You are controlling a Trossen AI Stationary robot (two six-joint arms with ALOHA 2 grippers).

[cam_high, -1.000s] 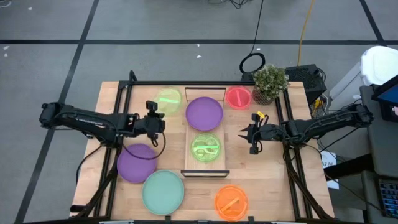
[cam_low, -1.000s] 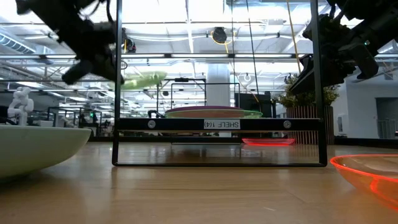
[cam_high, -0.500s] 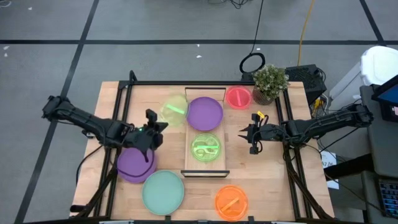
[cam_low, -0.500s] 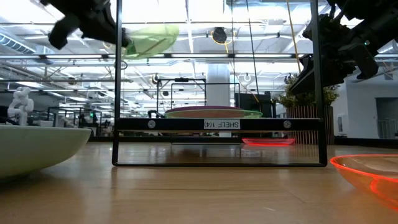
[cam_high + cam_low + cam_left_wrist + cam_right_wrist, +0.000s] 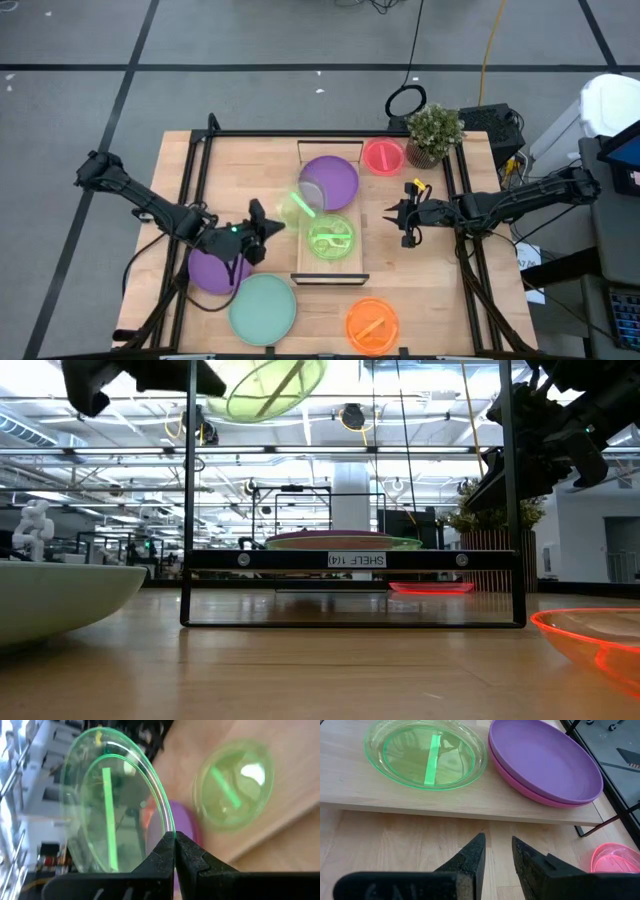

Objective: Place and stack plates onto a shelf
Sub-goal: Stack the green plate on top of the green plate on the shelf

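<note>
My left gripper is shut on a small translucent lime-green plate, raised beside the left edge of the shelf. The low view shows this plate high above the shelf. On the shelf a purple plate lies on a magenta one, and another lime-green plate lies flat nearer the front. My right gripper hovers open to the right of the shelf, holding nothing. My left gripper pinches the rim of the lime-green plate between its two fingertips. The fingers reach in from the table's left, slanting slightly down. The plate is lifted clear of everything and stands steeply tilted on its edge beyond the fingers.
On the table lie a red-pink plate at the far right, a purple plate under my left arm, a mint-green plate and an orange plate near the front. A potted plant stands in the far right corner.
My left gripper has carried the lime-green plate from the far left of the table toward the near edge and the shelf, rising as it went. The wrist has rolled, and the plate has tipped from nearly level to steeply tilted.
</note>
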